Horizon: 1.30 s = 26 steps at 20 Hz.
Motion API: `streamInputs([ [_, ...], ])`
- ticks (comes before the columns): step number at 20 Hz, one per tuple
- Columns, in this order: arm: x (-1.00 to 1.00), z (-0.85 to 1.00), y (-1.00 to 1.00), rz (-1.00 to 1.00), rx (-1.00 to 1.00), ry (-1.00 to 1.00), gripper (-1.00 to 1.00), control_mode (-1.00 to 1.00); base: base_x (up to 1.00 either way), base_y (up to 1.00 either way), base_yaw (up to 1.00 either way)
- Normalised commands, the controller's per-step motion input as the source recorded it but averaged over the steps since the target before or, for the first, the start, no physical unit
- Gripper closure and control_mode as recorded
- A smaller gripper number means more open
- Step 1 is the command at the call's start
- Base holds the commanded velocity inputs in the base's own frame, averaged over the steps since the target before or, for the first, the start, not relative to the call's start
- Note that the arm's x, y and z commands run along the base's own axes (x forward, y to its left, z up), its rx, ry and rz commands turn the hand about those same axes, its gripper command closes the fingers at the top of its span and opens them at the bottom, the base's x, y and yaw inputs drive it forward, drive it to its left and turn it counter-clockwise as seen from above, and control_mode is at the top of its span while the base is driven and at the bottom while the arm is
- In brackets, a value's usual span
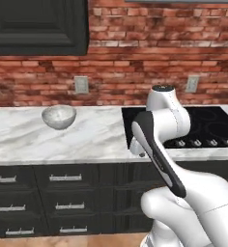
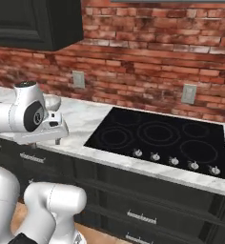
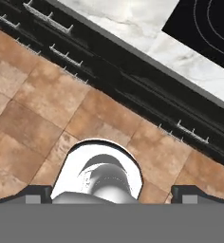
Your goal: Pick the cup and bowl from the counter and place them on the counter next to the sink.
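Observation:
The pale grey-white bowl (image 1: 59,116) stands upright on the white marble counter (image 1: 19,137), left of the cooktop and near the brick wall. In the right base view its rim (image 2: 52,102) peeks out behind my arm. My gripper (image 2: 45,143) hangs open and empty over the floor in front of the counter, pointing down, to the right of the bowl and well apart from it. In the hand view its two dark fingertips (image 3: 38,192) stand wide apart over the floor and the cabinet fronts. The green cup and the sink are out of view.
A black glass cooktop (image 1: 207,125) with a row of knobs (image 2: 174,161) lies in the counter to the right. Dark drawers (image 1: 63,193) run below, and a dark wall cabinet (image 1: 36,24) hangs above the left part. Brown tiled floor (image 3: 33,104) lies under the hand.

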Motion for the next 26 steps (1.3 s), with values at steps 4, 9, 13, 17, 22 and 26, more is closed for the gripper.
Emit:
streamInputs([
  [4, 0.00, 0.00, 0.00, 0.00, 0.00, 0.00, -1.00, 1.00, 0.70, 0.28, -0.64],
  [9, 0.00, 0.00, 0.00, 0.00, 0.00, 0.00, -1.00, 1.00, 0.11, 0.71, -0.44],
  [13, 0.00, 0.00, 0.00, 0.00, 0.00, 0.00, -1.00, 1.00, 0.00, 0.76, -0.36],
  [17, 0.00, 0.00, 0.00, 0.00, 0.00, 0.00, -1.00, 1.00, 0.36, 0.63, -0.22],
  [22, 0.00, 0.00, 0.00, 0.00, 0.00, 0.00, -1.00, 1.00, 0.43, 0.51, -0.09],
  [26, 0.00, 0.00, 0.00, 0.00, 0.00, 0.00, -1.00, 1.00, 0.06, 0.26, 0.00],
])
